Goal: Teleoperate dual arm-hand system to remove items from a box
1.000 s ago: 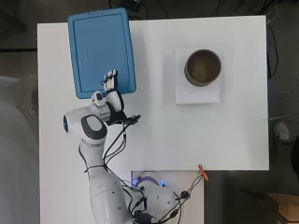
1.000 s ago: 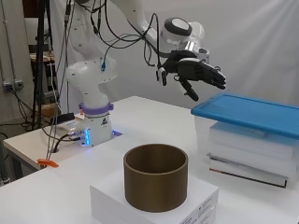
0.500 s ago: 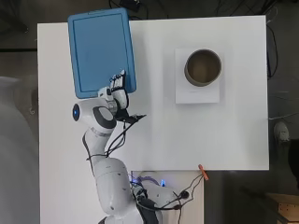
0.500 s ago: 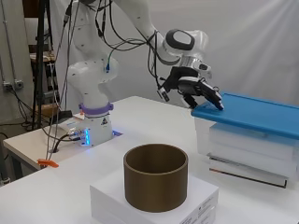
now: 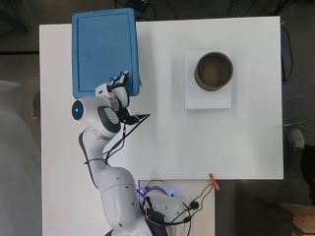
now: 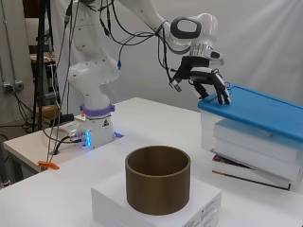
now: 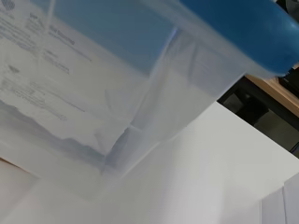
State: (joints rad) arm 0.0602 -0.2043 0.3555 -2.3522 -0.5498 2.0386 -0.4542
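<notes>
The white table (image 5: 162, 147) carries everything, with the arm (image 5: 98, 147) rising from its near edge and reaching up toward the far left corner. There sits the clear plastic box (image 6: 246, 142), its blue lid (image 5: 104, 49) still on; the side view shows flat white items stacked inside behind the translucent wall, and the wrist view looks at that wall and the lid's rim from very close. To the right on the table, well apart from the box, a white square block (image 5: 207, 81) holds a brown open cylinder (image 5: 213, 71) on top. The hand (image 6: 206, 78) hangs over the lid's near corner, its fingers (image 6: 221, 92) bent downward with the tips touching the lid's edge there; they close on nothing that can be seen, and whether the thumb hooks under the rim cannot be told
</notes>
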